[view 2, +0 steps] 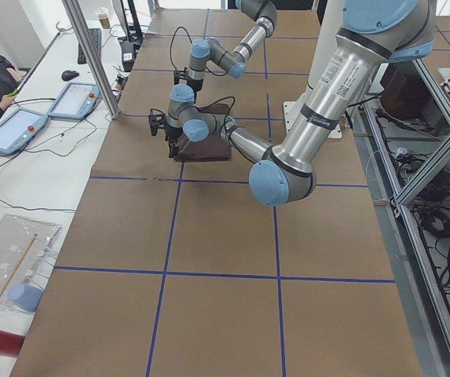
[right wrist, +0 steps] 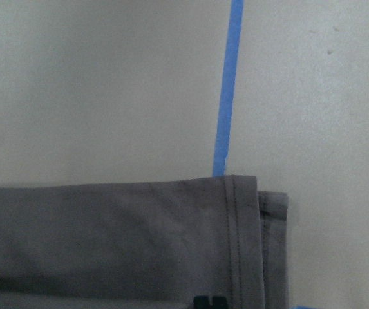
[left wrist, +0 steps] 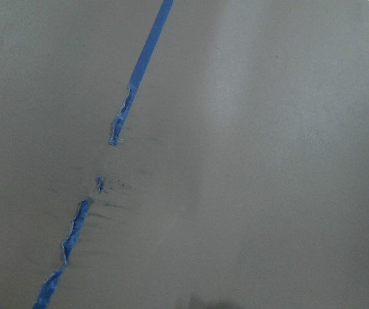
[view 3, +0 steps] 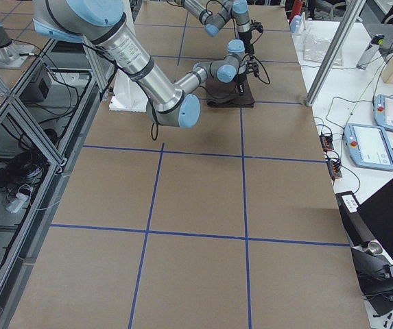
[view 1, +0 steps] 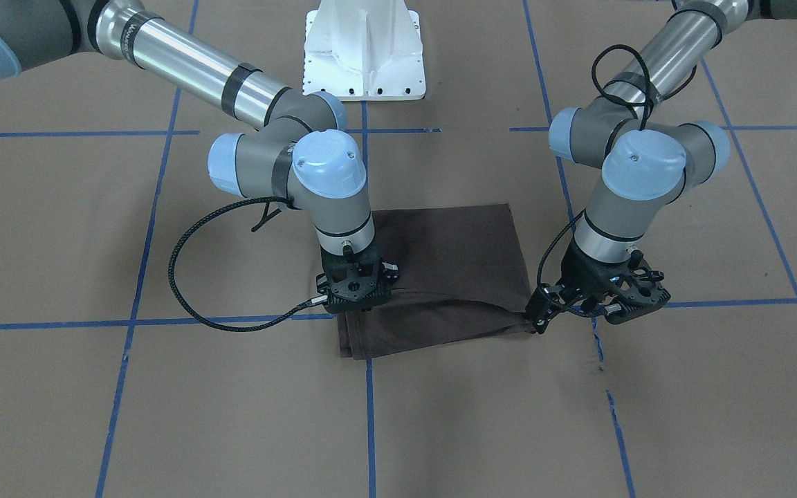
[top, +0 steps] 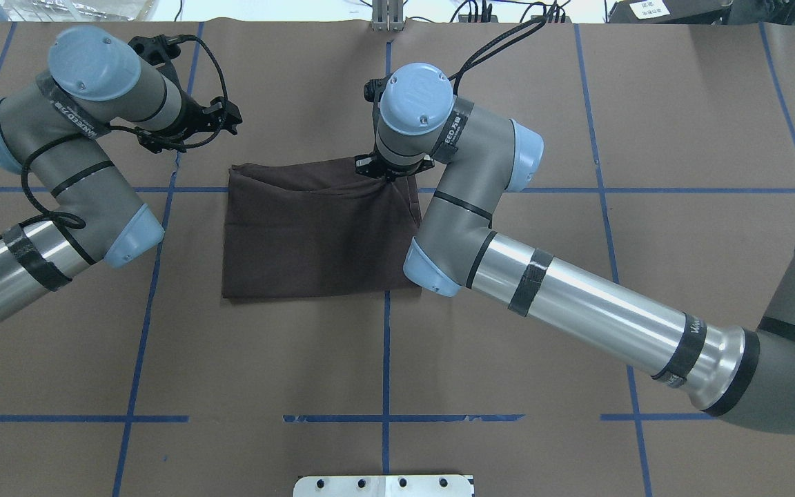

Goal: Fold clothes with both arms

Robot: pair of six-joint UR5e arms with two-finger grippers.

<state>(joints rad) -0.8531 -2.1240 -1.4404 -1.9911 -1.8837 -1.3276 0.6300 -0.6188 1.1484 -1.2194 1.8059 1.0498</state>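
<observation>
Folded T-shirt lay flat mid-table, nearer the far edge than the robot's. Right gripper was clamped on its far hem. Left gripper hung empty, jaws apart, just off the shirt's corner.

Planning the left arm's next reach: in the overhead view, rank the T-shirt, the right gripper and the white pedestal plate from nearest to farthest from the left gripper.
Measured from the left gripper, at upper left:
1. T-shirt: its far-left corner lies close by.
2. right gripper: at the shirt's far edge, mid-view.
3. white pedestal plate: at the bottom edge, clearly farthest.
</observation>
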